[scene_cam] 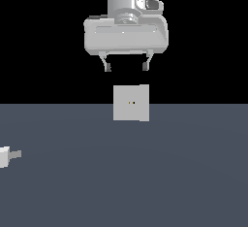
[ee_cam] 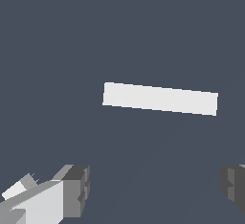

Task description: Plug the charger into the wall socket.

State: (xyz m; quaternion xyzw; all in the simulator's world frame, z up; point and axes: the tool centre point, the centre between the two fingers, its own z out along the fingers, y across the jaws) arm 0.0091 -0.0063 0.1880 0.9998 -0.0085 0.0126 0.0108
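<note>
The wall socket, a light grey upright square block with two tiny dark holes at its centre, stands on the dark floor. My gripper hangs above it, open and empty, with its fingertips well clear of the socket's top. The charger, a small white block with a grey prong stub pointing toward the exterior view's right, lies at the far left edge, partly cut off. In the wrist view the socket's top shows as a pale bar beyond my open gripper. The charger peeks out beside one finger.
A flat dark grey-blue floor carries the socket and the charger. Black background lies behind it. Nothing else shows.
</note>
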